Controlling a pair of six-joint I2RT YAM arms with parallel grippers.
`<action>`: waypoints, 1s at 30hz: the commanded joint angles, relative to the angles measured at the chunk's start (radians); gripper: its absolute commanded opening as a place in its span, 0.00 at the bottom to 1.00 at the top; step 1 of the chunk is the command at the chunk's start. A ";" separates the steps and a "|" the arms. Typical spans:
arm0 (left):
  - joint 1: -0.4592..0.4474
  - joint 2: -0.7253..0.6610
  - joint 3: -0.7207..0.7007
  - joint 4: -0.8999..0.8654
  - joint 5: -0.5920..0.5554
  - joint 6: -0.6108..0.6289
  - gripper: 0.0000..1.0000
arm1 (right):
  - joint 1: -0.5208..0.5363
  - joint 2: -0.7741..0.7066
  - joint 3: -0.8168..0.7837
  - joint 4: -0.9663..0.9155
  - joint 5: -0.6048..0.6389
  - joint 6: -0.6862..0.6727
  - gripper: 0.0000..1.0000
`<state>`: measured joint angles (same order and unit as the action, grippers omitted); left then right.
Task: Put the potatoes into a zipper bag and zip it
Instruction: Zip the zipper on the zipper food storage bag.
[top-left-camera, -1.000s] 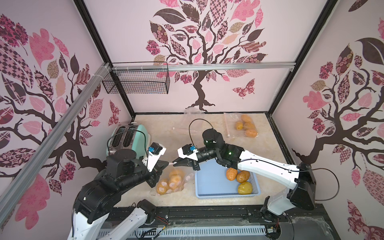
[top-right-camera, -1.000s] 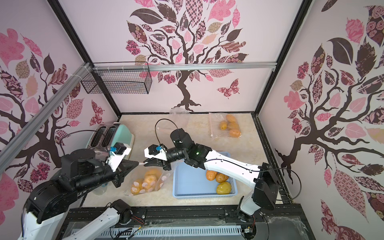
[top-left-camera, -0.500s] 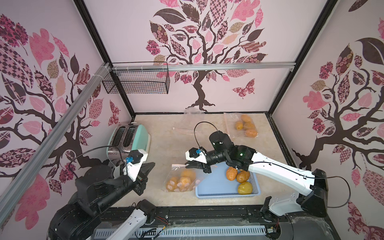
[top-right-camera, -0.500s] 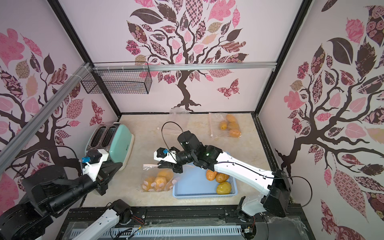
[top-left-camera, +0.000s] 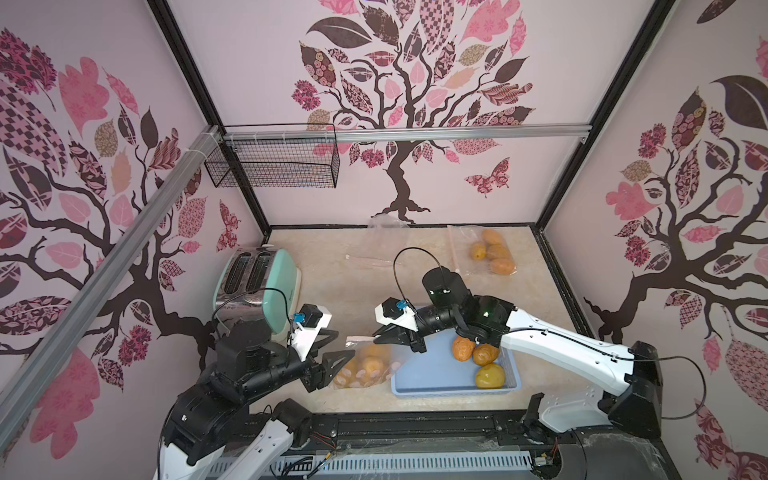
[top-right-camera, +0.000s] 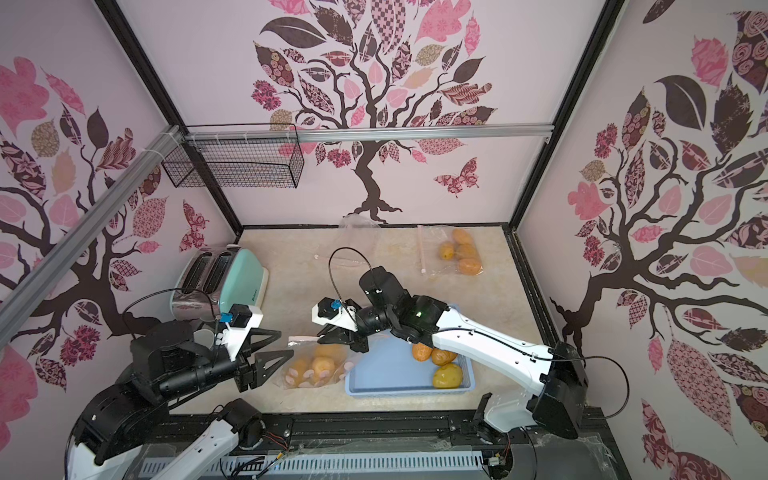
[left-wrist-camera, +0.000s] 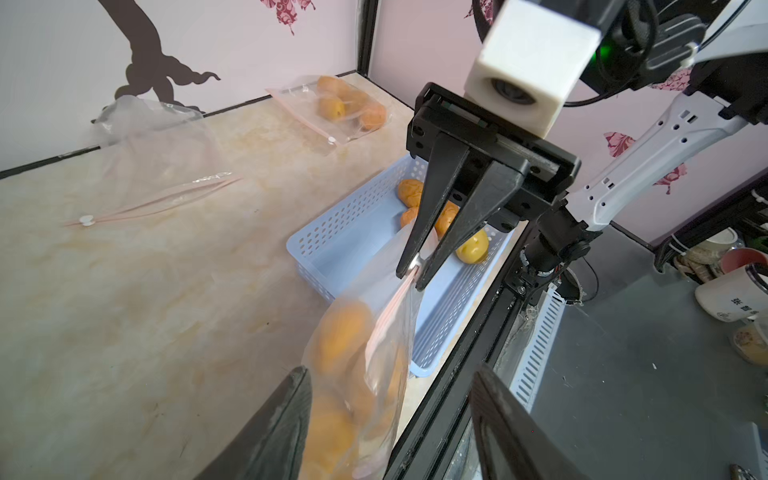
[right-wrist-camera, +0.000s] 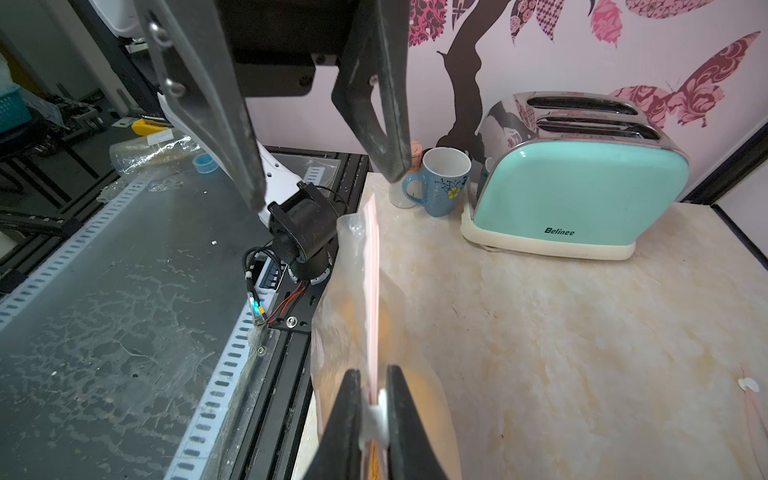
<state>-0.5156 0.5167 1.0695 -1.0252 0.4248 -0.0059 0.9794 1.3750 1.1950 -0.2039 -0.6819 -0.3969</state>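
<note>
1. Pinching the small white slider (right-wrist-camera: 376, 411) on the zipper bag (top-left-camera: 365, 368) with the right gripper (top-left-camera: 376, 340), fingers squeezed tight on it.
2. Holding nothing with the left gripper (top-left-camera: 345, 341): fingers spread wide apart at the other end of the bag, close to the pink zip strip (right-wrist-camera: 372, 266).
3. Hanging from the right gripper between the left gripper and the blue basket (top-left-camera: 432, 368), with several orange potatoes (top-right-camera: 322, 365) showing through the clear bag.
4. Sitting loose in the blue basket: four more potatoes (top-left-camera: 485, 354), three orange-brown and one yellow-green.
5. Resting far back near the wall: a second bag (top-left-camera: 492, 251) with a few potatoes inside, and an empty bag (left-wrist-camera: 158, 141).
6. Standing off to the left side: a mint green toaster (top-left-camera: 266, 286), with a blue mug (right-wrist-camera: 442, 183) just beside it.
</note>
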 joint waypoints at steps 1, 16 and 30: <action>0.003 0.015 -0.029 0.082 0.047 -0.010 0.63 | 0.000 -0.031 -0.007 0.050 -0.050 0.024 0.00; 0.003 0.097 -0.047 0.099 0.128 0.019 0.21 | 0.001 -0.036 -0.003 0.081 -0.061 0.027 0.00; 0.004 0.126 -0.043 0.099 0.135 0.015 0.18 | 0.001 -0.035 0.015 0.096 -0.056 0.035 0.00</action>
<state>-0.5159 0.6327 1.0451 -0.9428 0.5480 0.0006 0.9794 1.3750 1.1694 -0.1307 -0.7269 -0.3729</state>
